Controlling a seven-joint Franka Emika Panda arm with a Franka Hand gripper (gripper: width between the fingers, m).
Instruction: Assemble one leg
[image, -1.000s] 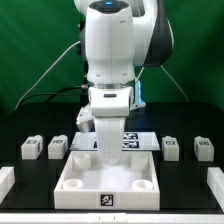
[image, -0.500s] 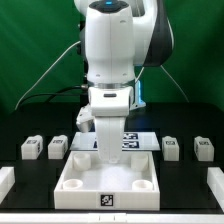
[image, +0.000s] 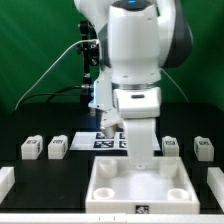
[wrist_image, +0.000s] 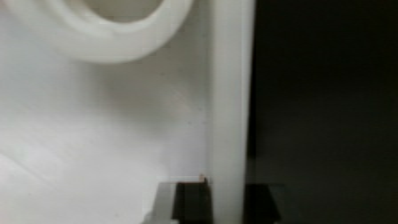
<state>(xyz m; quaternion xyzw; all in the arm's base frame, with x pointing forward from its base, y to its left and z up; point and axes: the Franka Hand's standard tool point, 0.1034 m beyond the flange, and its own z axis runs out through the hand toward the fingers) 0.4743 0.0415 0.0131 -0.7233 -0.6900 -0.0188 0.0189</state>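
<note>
Four small white legs with tags lie on the black table: two at the exterior view's left (image: 31, 149) (image: 57, 147) and two at its right (image: 171, 147) (image: 204, 149). The large white square tray (image: 110, 193) sits at the front, right of the middle. My gripper (image: 141, 163) reaches down onto the tray's back wall. In the wrist view the gripper (wrist_image: 228, 200) has its dark fingers (wrist_image: 192, 202) on either side of the thin tray wall (wrist_image: 230, 90) and is shut on it. A round socket (wrist_image: 125, 30) of the tray shows beside the wall. The gripper holds no leg.
The marker board (image: 104, 141) lies flat behind the tray, partly hidden by the arm. White blocks sit at the table's front corners, one at the left (image: 5, 181) and one at the right (image: 216, 185). A green curtain and cables stand behind.
The arm and the tray have shifted together toward the exterior view's right. The four legs have not moved.
</note>
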